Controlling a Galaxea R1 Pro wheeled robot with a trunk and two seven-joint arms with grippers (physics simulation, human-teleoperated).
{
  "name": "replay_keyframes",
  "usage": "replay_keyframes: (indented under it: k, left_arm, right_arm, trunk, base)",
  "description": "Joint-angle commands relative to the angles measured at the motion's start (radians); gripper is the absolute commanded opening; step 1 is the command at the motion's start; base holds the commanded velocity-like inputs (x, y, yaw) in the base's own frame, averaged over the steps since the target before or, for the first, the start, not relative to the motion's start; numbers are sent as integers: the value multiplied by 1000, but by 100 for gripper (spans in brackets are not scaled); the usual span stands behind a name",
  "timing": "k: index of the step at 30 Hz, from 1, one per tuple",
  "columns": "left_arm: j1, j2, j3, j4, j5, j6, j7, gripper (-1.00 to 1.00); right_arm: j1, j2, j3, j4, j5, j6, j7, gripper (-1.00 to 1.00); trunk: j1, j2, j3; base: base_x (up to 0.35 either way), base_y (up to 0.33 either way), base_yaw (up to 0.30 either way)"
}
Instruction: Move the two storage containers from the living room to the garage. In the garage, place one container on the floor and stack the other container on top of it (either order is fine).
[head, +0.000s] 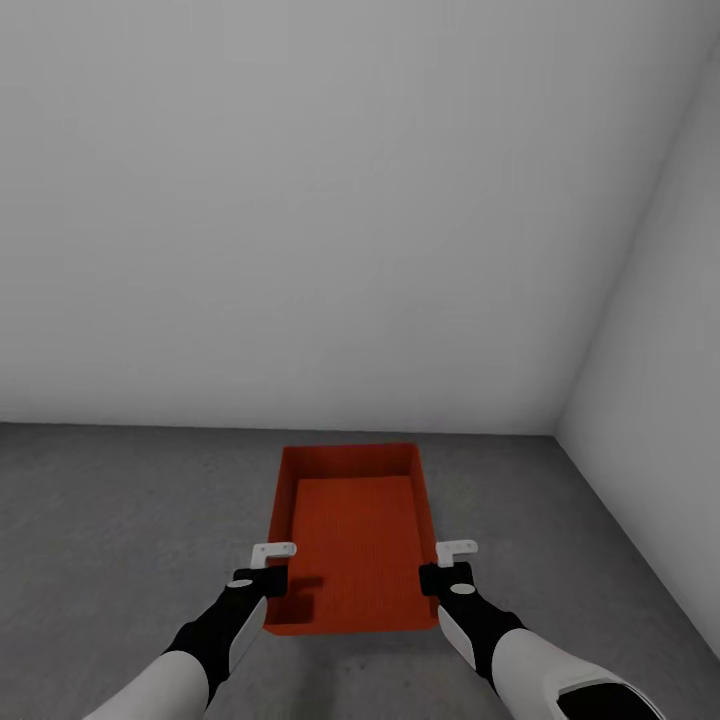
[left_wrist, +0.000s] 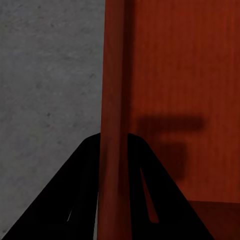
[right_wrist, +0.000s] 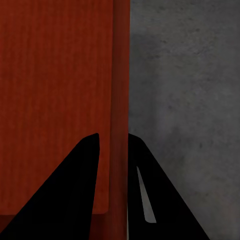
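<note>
One red-orange storage container (head: 355, 530), lidless and empty, lies lengthwise in front of me over the dark grey concrete floor (head: 120, 520) of the garage. My left gripper (head: 270, 570) straddles its left side wall near the front end, shut on that wall. My right gripper (head: 447, 568) grips the right side wall in the same way. In the left wrist view the container's wall (left_wrist: 117, 75) runs between the two black fingers (left_wrist: 75, 200). The right wrist view shows the other wall (right_wrist: 120, 75) between that gripper's fingers (right_wrist: 155, 200). I cannot tell whether the container rests on the floor or hangs just above it.
A plain grey-white wall (head: 300, 200) stands a short way beyond the container. A second wall (head: 670, 350) closes the right side, and the two meet in a corner at the back right. Bare concrete (head: 560, 520) lies on both sides of the container.
</note>
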Motion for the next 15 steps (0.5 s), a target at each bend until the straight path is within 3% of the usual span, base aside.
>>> replay_keyframes:
  k: [1,15]
  left_arm:
    - [0,1,57,-1,33,7,15,-100]
    - [0,1,57,-1,33,7,15,-100]
  right_arm:
    - [-1,0,-62,-3,14,-16,-25,-100]
    - [-1,-3,-63,-5,14,-7,-22,-100]
  trunk:
    - [4,-8,-4]
    - [57,-106,-63]
  base:
    - [0,0,0]
    - [0,0,0]
